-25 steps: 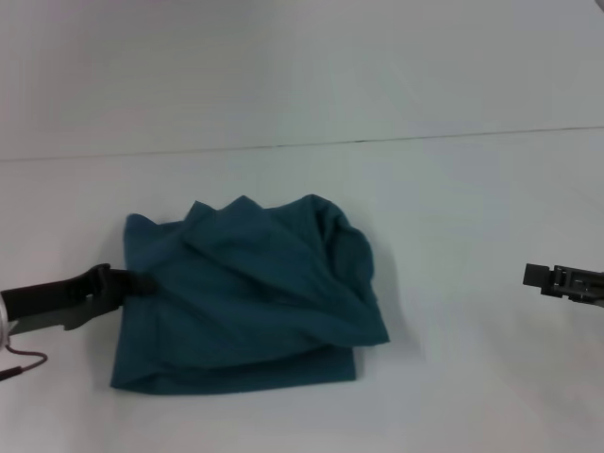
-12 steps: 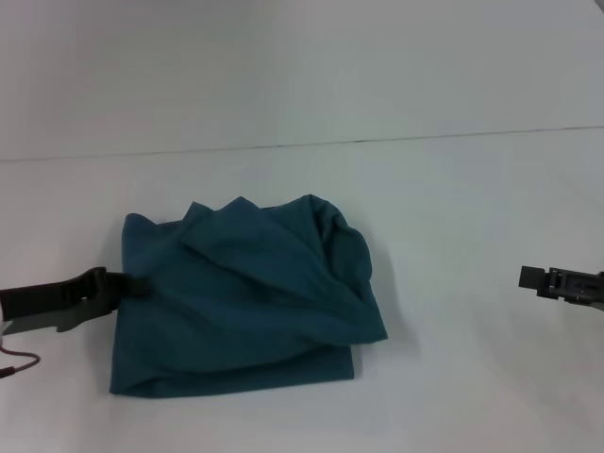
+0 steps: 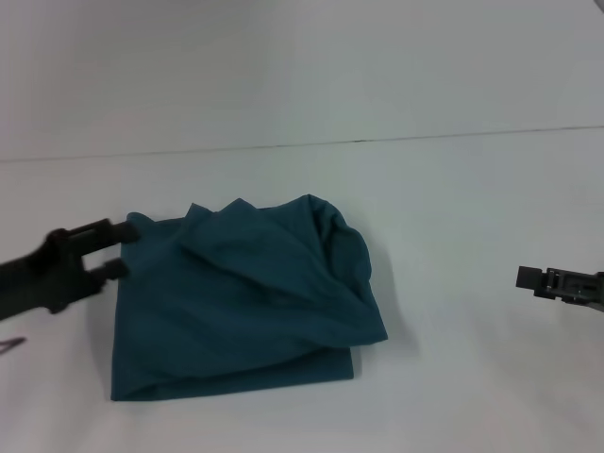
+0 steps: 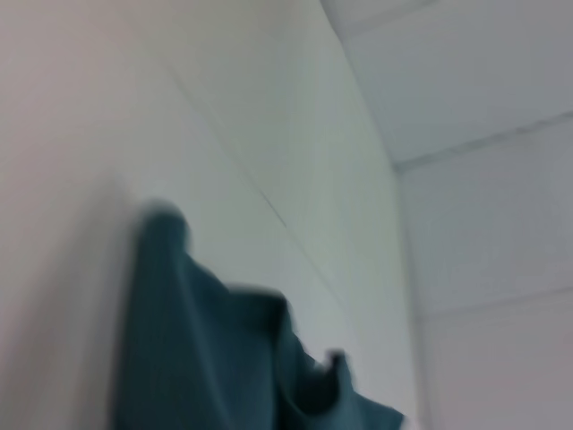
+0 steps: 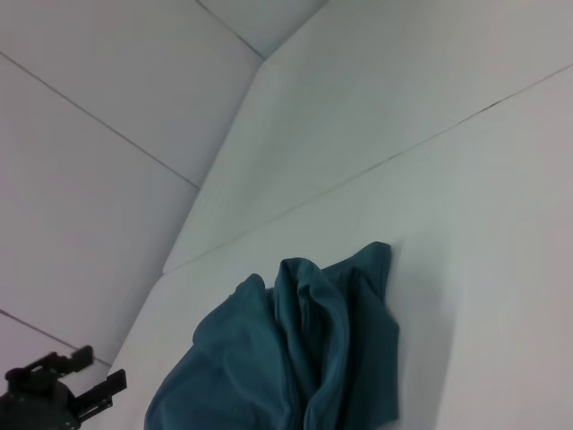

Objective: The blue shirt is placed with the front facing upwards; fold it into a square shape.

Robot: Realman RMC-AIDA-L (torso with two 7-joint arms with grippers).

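The blue shirt (image 3: pixel 245 302) lies on the white table (image 3: pixel 453 198) as a rumpled, roughly square bundle, with a thick fold of cloth heaped along its right side. No lettering or collar shows. My left gripper (image 3: pixel 119 250) hovers open at the shirt's far-left corner, its two fingers spread and holding nothing. The right wrist view shows the shirt (image 5: pixel 295 358) with the left gripper (image 5: pixel 97 369) open beside it. The left wrist view catches only the shirt's edge (image 4: pixel 224 358). My right gripper (image 3: pixel 557 282) sits far to the right, well away from the shirt.
White table surface surrounds the shirt on all sides. A thin seam (image 3: pixel 377 141) runs across the table behind the shirt. A thin cable end (image 3: pixel 9 345) shows at the left edge.
My left gripper let go of the shirt's left edge, opened, and moved up and toward the far-left corner. The shirt stays as it was. The right gripper has hardly moved.
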